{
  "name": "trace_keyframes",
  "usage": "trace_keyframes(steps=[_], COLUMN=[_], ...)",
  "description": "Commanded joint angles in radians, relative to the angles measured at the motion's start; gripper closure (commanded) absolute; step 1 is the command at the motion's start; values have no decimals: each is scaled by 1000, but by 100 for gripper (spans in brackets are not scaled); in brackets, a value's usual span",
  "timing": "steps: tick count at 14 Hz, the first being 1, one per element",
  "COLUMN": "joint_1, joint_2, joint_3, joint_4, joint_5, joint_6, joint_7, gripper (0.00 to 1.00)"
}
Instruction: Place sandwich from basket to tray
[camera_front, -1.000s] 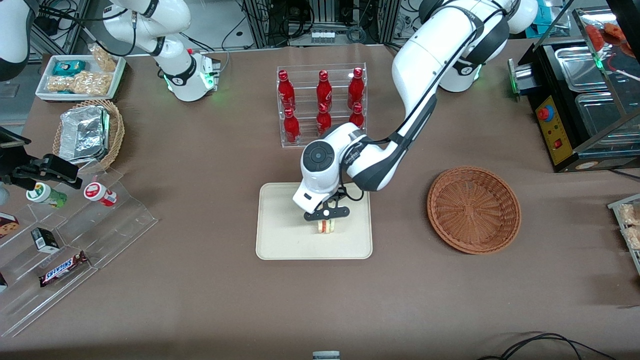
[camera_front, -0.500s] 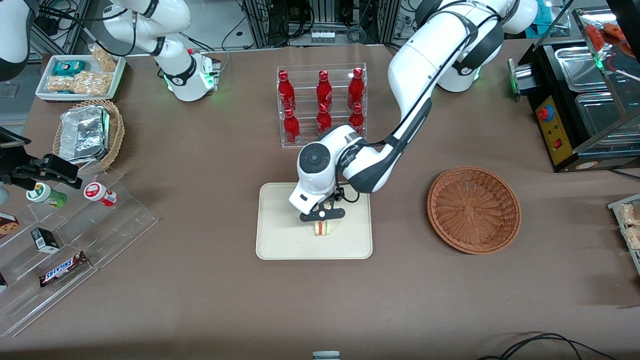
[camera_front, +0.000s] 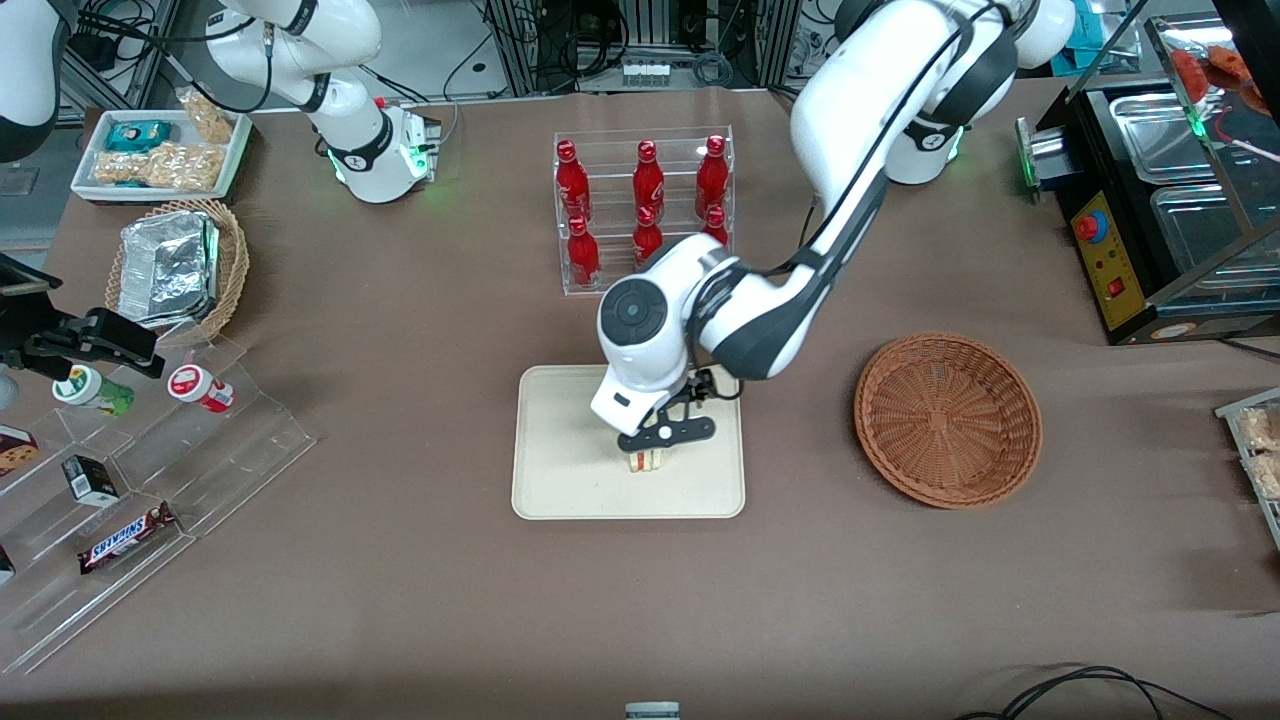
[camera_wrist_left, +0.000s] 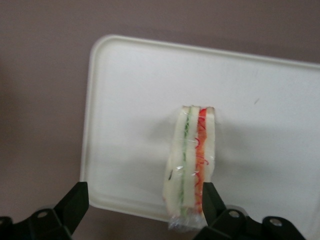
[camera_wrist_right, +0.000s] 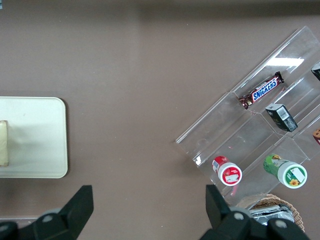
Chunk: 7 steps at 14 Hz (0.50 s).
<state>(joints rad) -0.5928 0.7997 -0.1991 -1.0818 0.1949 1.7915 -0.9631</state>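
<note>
The sandwich stands on its edge on the tray, with the gripper right above it. In the wrist view the gripper's two black fingers are spread wide apart, and the sandwich sits between them, close by one finger and well away from the other; nothing is being pinched. The sandwich is a small wedge of white bread with a green stripe and an orange-red stripe inside, and it looks wrapped in shiny clear film. The tray is flat, smooth and cream-coloured, with round corners and a low rim. The round basket is brown and woven, and it sits on the brown table near the tray, toward the working arm's end. A clear rack of red bottles stands farther from the front camera than the tray, and the white arm partly covers it. Toward the parked arm's end there is a clear stepped stand with a chocolate bar and small round pots, a lighter basket with a crinkly foil box, and a white tray of snacks.
</note>
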Motion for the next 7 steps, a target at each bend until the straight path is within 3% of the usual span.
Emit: trace_keyframes(steps=[1, 3, 7], joint_1=[68, 157, 324], joint_2=[-143, -230, -402], joint_3=[0, 1, 1], joint_4=[-39, -46, -148], joint_5=[-107, -205, -215], joint_6=[-127, -275, -455], joint_7=[125, 272, 446], gripper=[0, 0, 0])
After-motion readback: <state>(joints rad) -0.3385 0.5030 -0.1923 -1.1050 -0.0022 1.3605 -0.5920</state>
